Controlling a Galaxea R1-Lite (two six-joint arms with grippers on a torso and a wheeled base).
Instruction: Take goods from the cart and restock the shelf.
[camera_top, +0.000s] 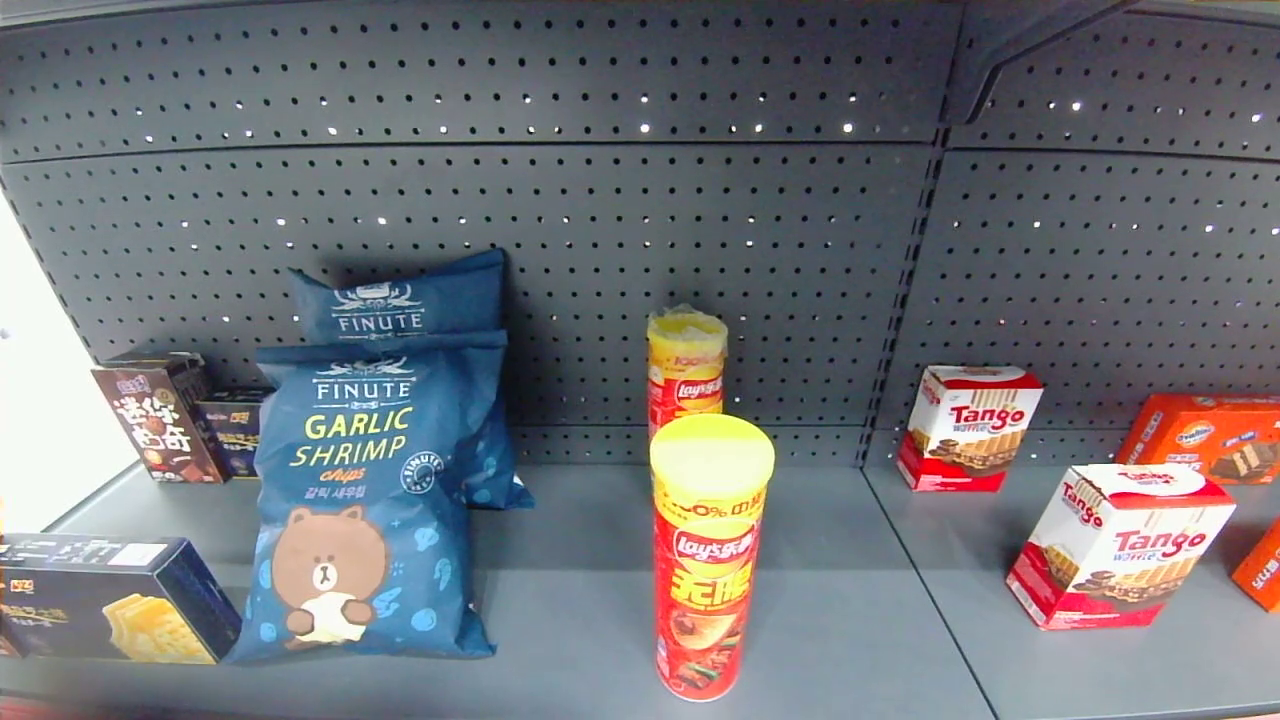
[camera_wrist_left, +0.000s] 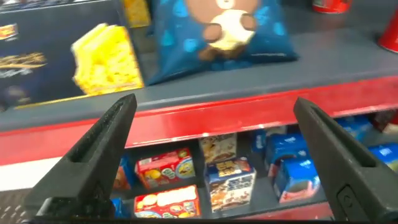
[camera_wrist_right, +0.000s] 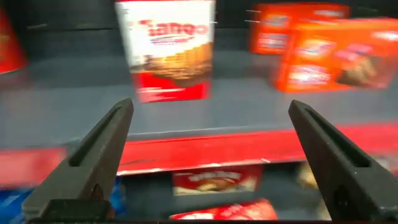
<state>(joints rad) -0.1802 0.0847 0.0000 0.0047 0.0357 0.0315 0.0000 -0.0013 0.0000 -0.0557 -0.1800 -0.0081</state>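
A grey shelf (camera_top: 850, 600) holds snacks. Two blue chips bags (camera_top: 370, 500) stand at the left, one behind the other. In the middle stands a red crisp tube (camera_top: 708, 555) with a yellow lid, and a second tube (camera_top: 686, 370) behind it. Two red-and-white wafer boxes (camera_top: 1120, 545) sit at the right. My left gripper (camera_wrist_left: 214, 102) is open and empty, just in front of the shelf's red front edge (camera_wrist_left: 249, 118), below the front chips bag (camera_wrist_left: 217, 31). My right gripper (camera_wrist_right: 211, 104) is open and empty too, facing a wafer box (camera_wrist_right: 168, 50).
A dark box with yellow crackers (camera_top: 110, 598) lies at the front left, and brown boxes (camera_top: 155, 415) stand behind it. Orange boxes (camera_top: 1205, 435) fill the far right. Under the red edge, a lower shelf carries small boxes (camera_wrist_left: 230, 180). A perforated back panel (camera_top: 640, 220) closes the shelf.
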